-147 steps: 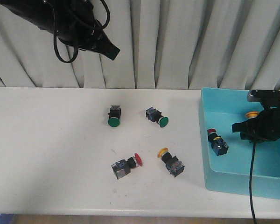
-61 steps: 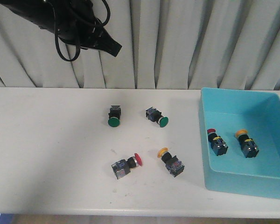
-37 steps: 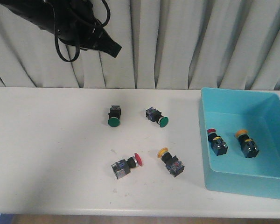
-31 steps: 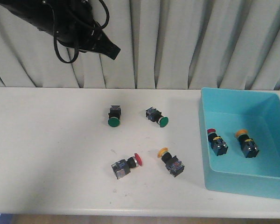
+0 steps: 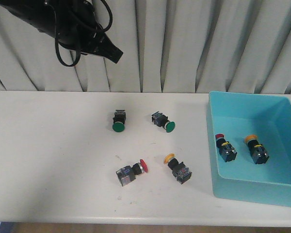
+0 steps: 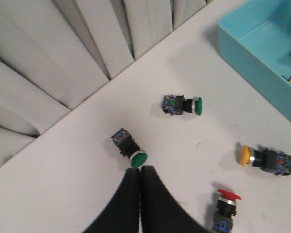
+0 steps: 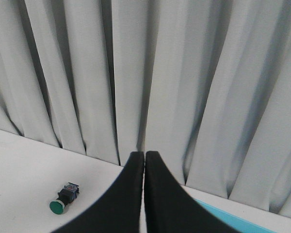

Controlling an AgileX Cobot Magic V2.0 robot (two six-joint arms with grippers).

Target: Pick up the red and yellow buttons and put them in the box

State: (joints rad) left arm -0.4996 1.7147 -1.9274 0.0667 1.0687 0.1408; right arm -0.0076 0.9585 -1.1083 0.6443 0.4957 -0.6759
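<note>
A smooth, matt white bench (image 5: 53, 160) carries faint dark scuffs near its middle. The large light blue rectangular plastic box (image 5: 218, 145) has smooth walls with a soft sheen. The small push-button switches have glossy plastic caps, red (image 5: 143, 165), yellow (image 5: 169, 157) and green (image 5: 118, 126), on blocky black and grey plastic bodies; a thin silvery metal-looking ring sits behind the green cap in the left wrist view. Pale grey cloth curtain (image 5: 184, 43) hangs in soft matt folds. The arm's (image 5: 63, 24) black casing looks smooth, with rubbery black cables (image 5: 63, 53).
</note>
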